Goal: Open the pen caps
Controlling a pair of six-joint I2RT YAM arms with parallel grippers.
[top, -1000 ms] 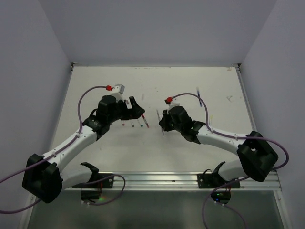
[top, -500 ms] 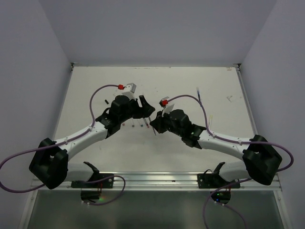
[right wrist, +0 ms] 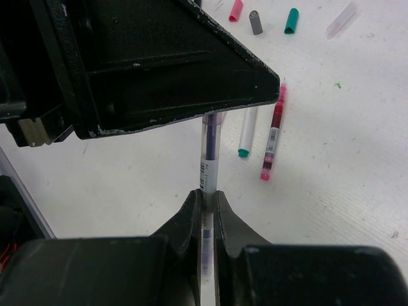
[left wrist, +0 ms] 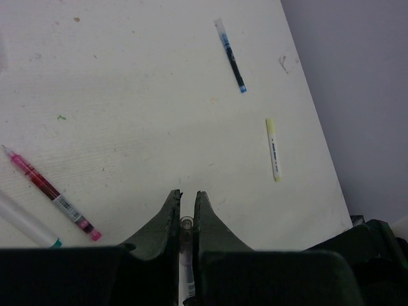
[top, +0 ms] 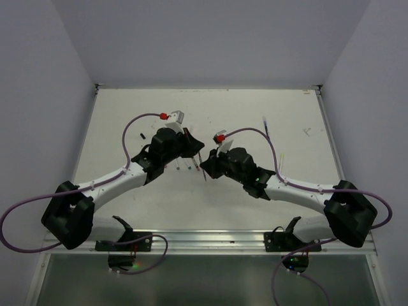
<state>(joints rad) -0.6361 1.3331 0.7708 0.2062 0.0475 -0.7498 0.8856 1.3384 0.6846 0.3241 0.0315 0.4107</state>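
One pen with a clear barrel and dark blue core is held above the table between both arms. My right gripper is shut on its barrel. My left gripper is shut on the pen's other end, where a clear pen cap shows between the jaws. In the top view the left gripper and right gripper meet at mid-table. Loose pen caps lie on the table behind: pink, grey, green and pale.
A white pen with a teal end and a dark red pen lie just beyond the held pen. A blue pen and a yellow pen lie further right. The table's right edge meets the wall.
The left arm swung right to the pen held by the right gripper and its jaws went from open to shut on the pen's end. The right gripper shifted slightly left.
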